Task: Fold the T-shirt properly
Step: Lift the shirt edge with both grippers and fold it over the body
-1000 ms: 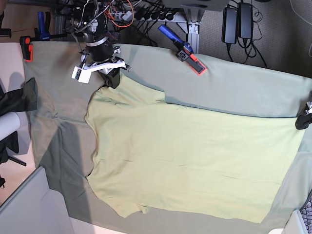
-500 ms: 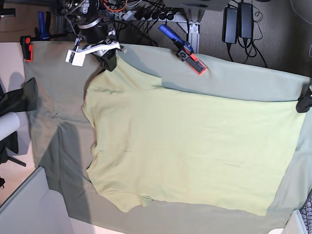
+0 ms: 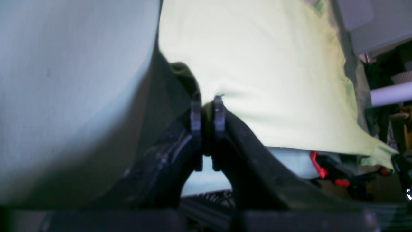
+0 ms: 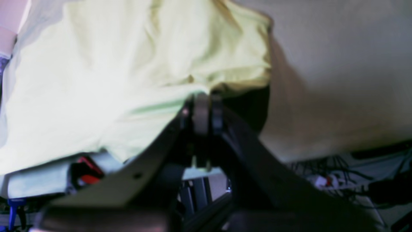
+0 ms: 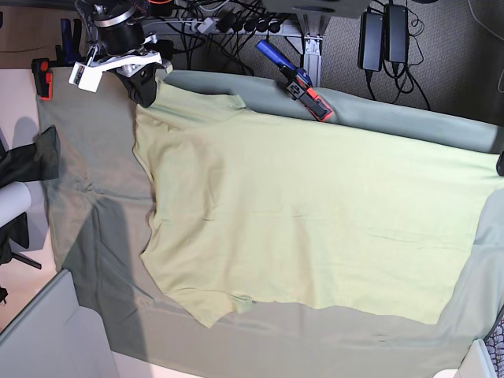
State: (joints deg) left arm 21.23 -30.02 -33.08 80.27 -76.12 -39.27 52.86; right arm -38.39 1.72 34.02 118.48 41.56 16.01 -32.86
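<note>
The T-shirt (image 5: 315, 220) lies over the bench's cloth (image 5: 94, 236), its broad body running from its gripped edge toward the bench's near side. You have that edge stretched between both arms: your right fingers (image 5: 145, 96) clench one end, your left fingers (image 3: 207, 129) the other, so neither arm is clearly nearer. Laying it flat probably means drawing both ends evenly. Count one shirt, one cloth, two arms.

Base high, facing down; wrist views close, sharing cloth (image 5: 87, 197).
</note>
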